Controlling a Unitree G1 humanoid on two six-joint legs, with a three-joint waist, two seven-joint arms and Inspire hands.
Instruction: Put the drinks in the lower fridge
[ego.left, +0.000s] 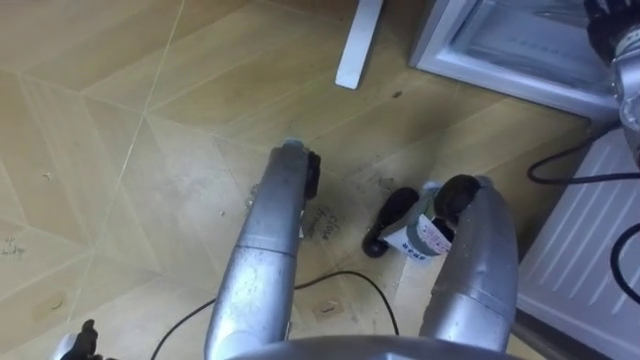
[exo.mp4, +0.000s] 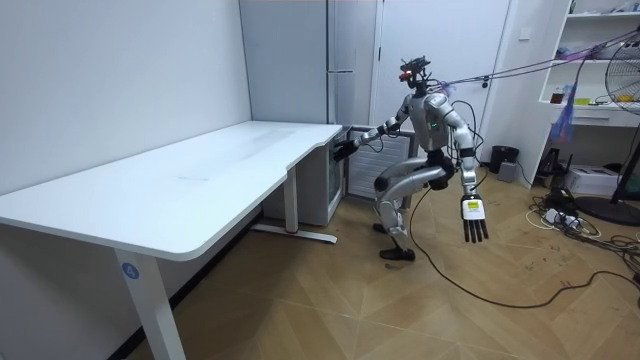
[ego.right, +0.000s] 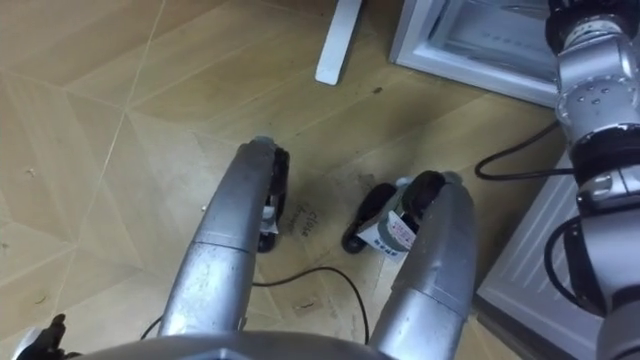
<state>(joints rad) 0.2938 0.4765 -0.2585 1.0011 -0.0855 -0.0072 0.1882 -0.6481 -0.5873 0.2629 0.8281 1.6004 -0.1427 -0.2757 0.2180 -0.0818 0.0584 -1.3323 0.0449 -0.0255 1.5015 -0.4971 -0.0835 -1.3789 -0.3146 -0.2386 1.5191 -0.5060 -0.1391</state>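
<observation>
Fridge (ego.left: 500, 40) before crouched robot | right hand (exo.mp4: 343, 151) at it, grip unclear | left hand (exo.mp4: 474, 220) hangs, fingers straight

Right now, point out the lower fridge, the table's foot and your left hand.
lower fridge (ego.left: 505, 38), left eye view, on its open inside
table's foot (ego.left: 358, 45), left eye view, middle of the white bar
left hand (exo.mp4: 473, 212), room view, on the back of the hand

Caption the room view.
Robot crouches beside the desk, right hand reaching toward the fridge, left hand hanging open.
</observation>
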